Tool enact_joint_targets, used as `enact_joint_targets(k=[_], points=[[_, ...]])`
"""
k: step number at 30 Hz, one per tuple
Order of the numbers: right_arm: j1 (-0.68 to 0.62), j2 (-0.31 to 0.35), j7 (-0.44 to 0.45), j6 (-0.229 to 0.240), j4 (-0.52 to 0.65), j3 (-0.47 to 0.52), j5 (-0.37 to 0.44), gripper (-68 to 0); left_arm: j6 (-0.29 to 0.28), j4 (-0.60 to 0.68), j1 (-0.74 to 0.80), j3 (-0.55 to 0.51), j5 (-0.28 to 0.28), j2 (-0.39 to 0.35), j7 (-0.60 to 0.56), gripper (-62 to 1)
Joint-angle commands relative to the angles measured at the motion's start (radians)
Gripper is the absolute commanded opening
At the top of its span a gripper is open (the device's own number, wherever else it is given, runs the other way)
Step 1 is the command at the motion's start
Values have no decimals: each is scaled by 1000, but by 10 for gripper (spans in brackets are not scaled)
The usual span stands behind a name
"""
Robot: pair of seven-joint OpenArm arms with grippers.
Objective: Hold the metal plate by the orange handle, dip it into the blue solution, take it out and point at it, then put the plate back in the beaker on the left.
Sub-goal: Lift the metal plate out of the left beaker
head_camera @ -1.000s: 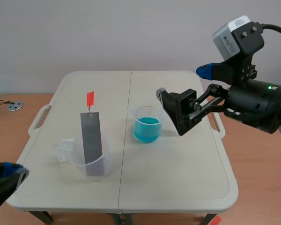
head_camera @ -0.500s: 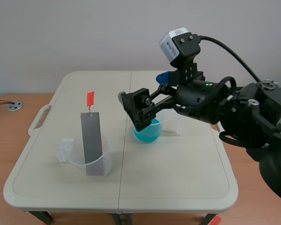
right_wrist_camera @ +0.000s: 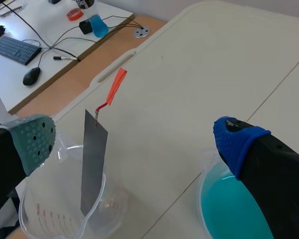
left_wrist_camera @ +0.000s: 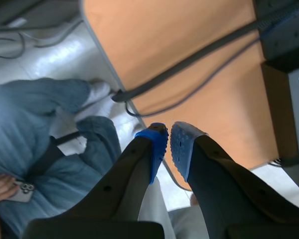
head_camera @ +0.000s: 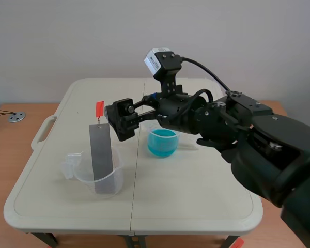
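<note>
The left gripper (left_wrist_camera: 168, 144) is nowhere near the bench (head_camera: 46, 155). Its own camera shows a blue pad and a grey one drawn together with barely a sliver between them and nothing held. Beyond it are dark cables (left_wrist_camera: 189, 64) and a person's jeans (left_wrist_camera: 35, 114).

On the left half of the bench stands a clear beaker (head_camera: 88, 178). The grey metal plate (head_camera: 101, 152) stands upright in it, its lower end inside and its upper end well above the rim. A thin wire hook at the top of the plate carries the orange handle (head_camera: 99, 109), which sticks up with nothing touching it.

Just right of the handle is the right gripper (head_camera: 115, 123), on an arm that comes in from the right and reaches past the bench's middle seam. Its fingers are spread wide and grip nothing. In its own view the plate and handle lie ahead of it, nearer the grey-green pad (right_wrist_camera: 35, 142) than the blue one.

Right of the seam, below that arm, sits the second beaker (head_camera: 161, 143) with the blue solution in it.
</note>
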Motion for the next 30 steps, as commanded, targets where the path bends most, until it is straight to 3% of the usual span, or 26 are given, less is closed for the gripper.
enact_joint_targets(k=[1,4,14,26,30], points=[[41,-23,19,23,6,1,18,-12,-2,2,8,14,-3,3,-6,-532],[72,-61,10,44,-33,-3,22,-12,-2,-21,8,39,-3,3,-6,-532],[138,-163,-57,44,-130,-3,39,-12,-2,-30,8,58,-3,2,-6,-532],[201,-230,-71,48,-296,-3,108,-12,-2,-30,8,58,-3,2,-6,-532],[228,-254,-71,77,-348,-3,108,-12,-2,-30,8,58,-3,2,-6,-532]])
